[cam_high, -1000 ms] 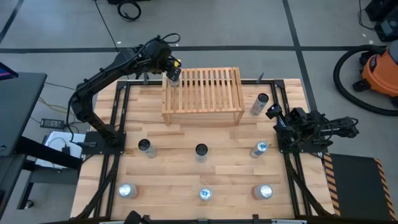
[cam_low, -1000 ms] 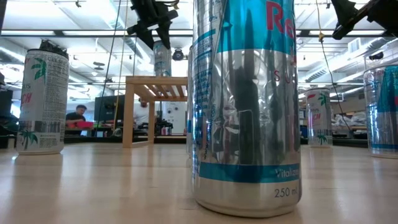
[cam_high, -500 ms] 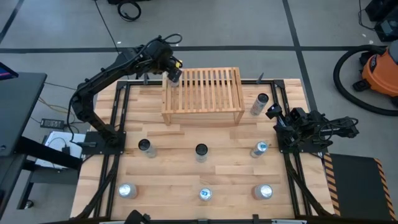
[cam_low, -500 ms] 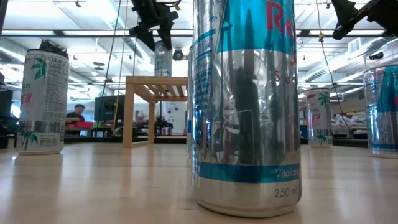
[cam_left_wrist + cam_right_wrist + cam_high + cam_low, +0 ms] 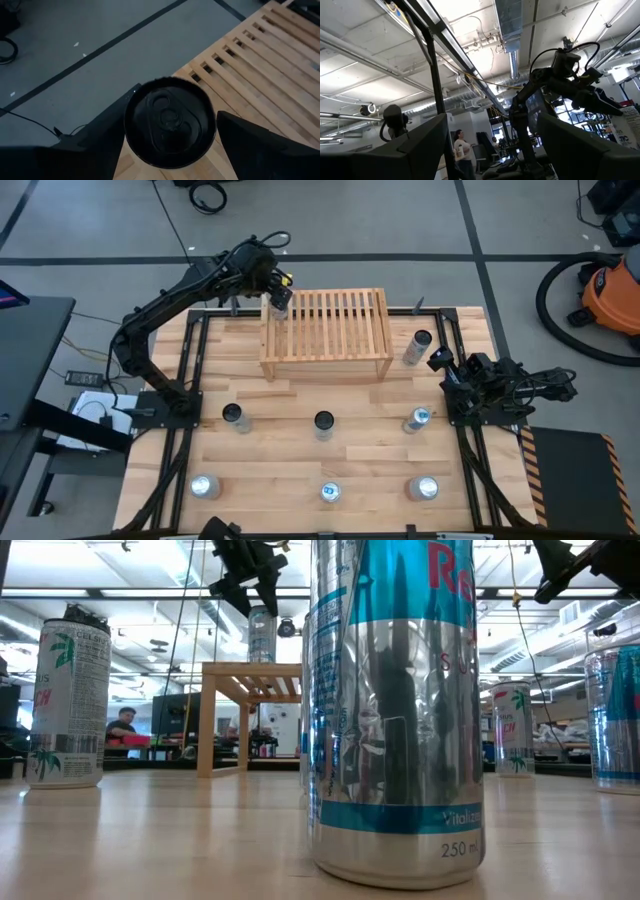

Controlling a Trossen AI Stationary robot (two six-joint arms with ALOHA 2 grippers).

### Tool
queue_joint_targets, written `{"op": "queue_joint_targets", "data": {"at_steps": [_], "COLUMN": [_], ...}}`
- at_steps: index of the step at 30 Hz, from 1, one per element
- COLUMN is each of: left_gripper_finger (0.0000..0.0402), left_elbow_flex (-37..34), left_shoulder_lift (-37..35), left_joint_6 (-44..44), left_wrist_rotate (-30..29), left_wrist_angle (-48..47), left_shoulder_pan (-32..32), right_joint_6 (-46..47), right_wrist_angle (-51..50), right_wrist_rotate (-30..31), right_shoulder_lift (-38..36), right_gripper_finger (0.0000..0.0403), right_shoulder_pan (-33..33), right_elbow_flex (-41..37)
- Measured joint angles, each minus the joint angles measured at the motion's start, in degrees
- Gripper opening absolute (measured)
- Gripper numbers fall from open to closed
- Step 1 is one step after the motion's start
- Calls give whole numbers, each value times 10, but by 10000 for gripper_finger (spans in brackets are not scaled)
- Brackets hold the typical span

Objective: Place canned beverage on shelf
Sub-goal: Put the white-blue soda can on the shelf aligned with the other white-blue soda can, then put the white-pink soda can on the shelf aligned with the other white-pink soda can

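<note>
Left gripper [image 5: 170, 137] straddled a can [image 5: 170, 127] at the shelf's [image 5: 330, 325] corner edge, fingers parted, gaps showing; nearest can [image 5: 395, 710] read "250 m".

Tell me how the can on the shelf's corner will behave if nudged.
The can is tall and slim, standing at the shelf corner, so it probably tips easily. Its smooth metal looks slippery. The slat gaps may let its base rock.
</note>
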Motion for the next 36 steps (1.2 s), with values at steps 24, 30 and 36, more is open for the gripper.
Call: {"op": "queue_joint_targets", "data": {"at_steps": [24, 30, 36], "left_gripper_finger": [312, 311, 311], "left_elbow_flex": [1, 1, 1], "left_shoulder_lift": [-103, -111, -110], "left_joint_6": [86, 102, 90], "left_wrist_rotate": [9, 9, 10], "left_wrist_angle": [-19, -47, -83], "left_shoulder_pan": [-75, -139, -181], "right_joint_6": [0, 0, 0], "right_wrist_angle": [0, 0, 0], "right_wrist_rotate": [0, 0, 0], "right_shoulder_lift": [0, 0, 0], "right_gripper_finger": [318, 318, 318], "right_shoulder_pan": [0, 0, 0], "right_elbow_flex": [0, 0, 0]}}
